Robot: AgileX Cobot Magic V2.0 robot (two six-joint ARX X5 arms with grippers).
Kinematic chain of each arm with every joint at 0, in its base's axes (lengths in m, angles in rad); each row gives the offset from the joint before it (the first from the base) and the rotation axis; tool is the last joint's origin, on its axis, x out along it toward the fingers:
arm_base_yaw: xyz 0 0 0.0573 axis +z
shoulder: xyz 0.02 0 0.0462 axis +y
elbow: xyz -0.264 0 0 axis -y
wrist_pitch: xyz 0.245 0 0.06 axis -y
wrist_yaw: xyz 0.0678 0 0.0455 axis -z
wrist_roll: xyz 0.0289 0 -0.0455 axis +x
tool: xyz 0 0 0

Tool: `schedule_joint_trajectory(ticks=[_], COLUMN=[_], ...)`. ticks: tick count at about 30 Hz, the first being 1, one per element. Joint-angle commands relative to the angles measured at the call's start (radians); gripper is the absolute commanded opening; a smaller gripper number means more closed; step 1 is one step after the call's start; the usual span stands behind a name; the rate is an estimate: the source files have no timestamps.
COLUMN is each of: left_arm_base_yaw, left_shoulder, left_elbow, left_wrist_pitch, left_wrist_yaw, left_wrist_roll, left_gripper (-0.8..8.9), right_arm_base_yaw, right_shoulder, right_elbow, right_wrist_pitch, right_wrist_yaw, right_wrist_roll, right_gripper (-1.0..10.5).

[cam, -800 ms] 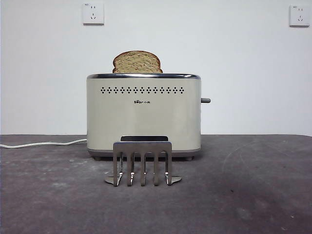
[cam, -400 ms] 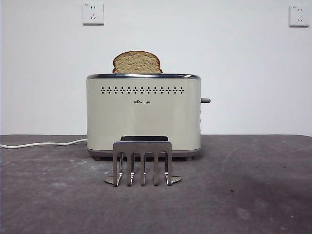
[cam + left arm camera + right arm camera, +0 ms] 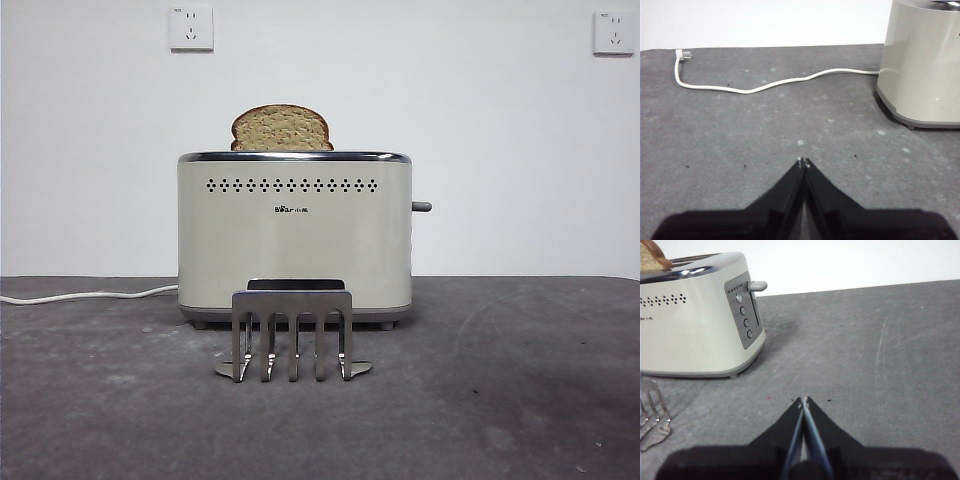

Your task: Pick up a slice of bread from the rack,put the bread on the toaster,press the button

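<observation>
The slice of bread stands in the toaster's top slot, its upper part showing; it also shows in the right wrist view. The cream toaster stands mid-table, also in the left wrist view and the right wrist view. The grey button sticks out of its right side, high up, and shows in the right wrist view. The empty silvery rack stands in front of the toaster. My left gripper is shut and empty over the table left of the toaster. My right gripper is shut and empty right of the toaster.
A white power cord runs from the toaster across the table to a loose plug. Two white wall sockets are on the back wall. The rack's edge shows in the right wrist view. Neither arm shows in the front view.
</observation>
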Motion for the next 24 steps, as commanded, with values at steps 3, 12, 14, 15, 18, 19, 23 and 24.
schedule_joint_trajectory(ticks=[3, 12, 14, 15, 18, 19, 23, 24], left_arm_base_yaw=[0.002, 0.002, 0.002, 0.002, 0.002, 0.002, 0.002, 0.002], left_shoulder=[-0.002, -0.002, -0.002, -0.002, -0.002, -0.002, -0.002, -0.002], left_elbow=[-0.010, -0.010, -0.010, -0.010, -0.010, -0.010, -0.010, -0.010], left_wrist_pitch=[-0.008, -0.008, -0.009, -0.009, -0.008, -0.009, -0.009, -0.008], left_wrist_yaw=[0.000, 0.000, 0.000, 0.000, 0.000, 0.000, 0.000, 0.000], left_wrist_roll=[-0.009, -0.009, -0.009, -0.009, -0.009, -0.009, -0.009, -0.009], left_gripper=[-0.04, -0.04, -0.04, -0.04, -0.04, -0.04, -0.04, -0.04], right_arm_base_yaw=[0.000, 0.000, 0.000, 0.000, 0.000, 0.000, 0.000, 0.000], right_shoulder=[-0.001, 0.003, 0.003, 0.003, 0.003, 0.003, 0.003, 0.003], right_elbow=[-0.011, -0.011, -0.011, -0.011, -0.011, -0.011, -0.011, -0.011], right_wrist_pitch=[-0.009, -0.009, -0.009, -0.009, -0.010, -0.010, -0.009, -0.009], right_wrist_yaw=[0.003, 0.003, 0.003, 0.003, 0.003, 0.003, 0.003, 0.003], right_wrist_roll=[0.066, 0.066, 0.066, 0.066, 0.066, 0.066, 0.066, 0.066], right_gripper=[0.0, 0.0, 0.0, 0.0, 0.0, 0.0, 0.0, 0.0])
